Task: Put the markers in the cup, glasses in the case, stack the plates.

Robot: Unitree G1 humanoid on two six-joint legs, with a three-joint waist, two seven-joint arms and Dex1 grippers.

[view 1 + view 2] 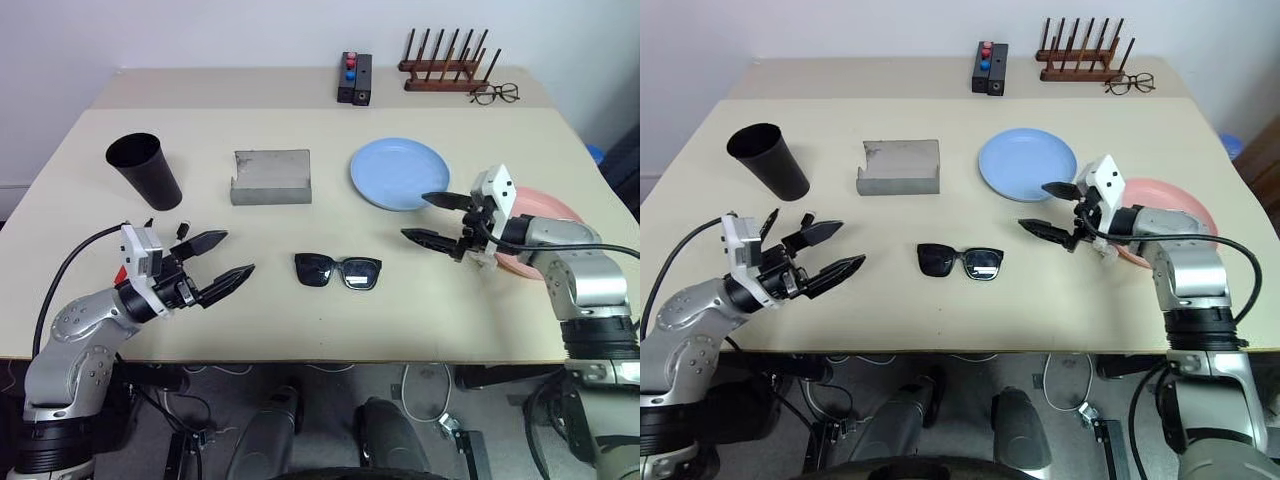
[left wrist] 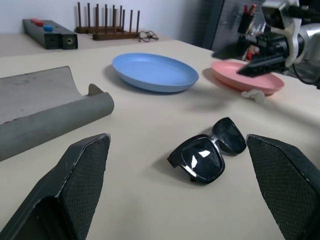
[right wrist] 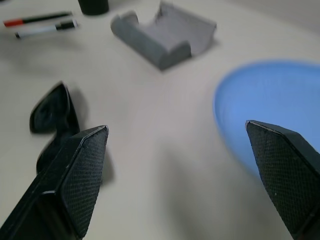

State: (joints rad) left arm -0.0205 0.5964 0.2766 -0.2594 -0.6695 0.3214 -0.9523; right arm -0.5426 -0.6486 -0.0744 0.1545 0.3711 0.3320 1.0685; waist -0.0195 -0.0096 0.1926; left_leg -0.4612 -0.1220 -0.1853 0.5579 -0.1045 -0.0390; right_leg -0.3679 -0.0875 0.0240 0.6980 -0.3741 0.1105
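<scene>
Black sunglasses point(image 1: 338, 270) lie folded open on the table's middle front. My left gripper point(image 1: 238, 254) hovers open just left of them, and my right gripper point(image 1: 415, 216) hangs open to their right, fingers pointing inward. The light blue plate point(image 1: 399, 173) sits behind the right gripper; the pink plate point(image 1: 545, 215) is partly hidden by my right wrist. The grey case point(image 1: 271, 177) lies open at centre back, with the black cup point(image 1: 145, 170) upright to its left. Two markers point(image 3: 40, 25) lie side by side near the cup in the right wrist view.
At the table's far edge stand a black block with red and blue knobs point(image 1: 354, 78), a wooden peg rack point(image 1: 447, 65) and wire-framed spectacles point(image 1: 495, 94). A small white scrap point(image 2: 252, 94) lies beside the pink plate.
</scene>
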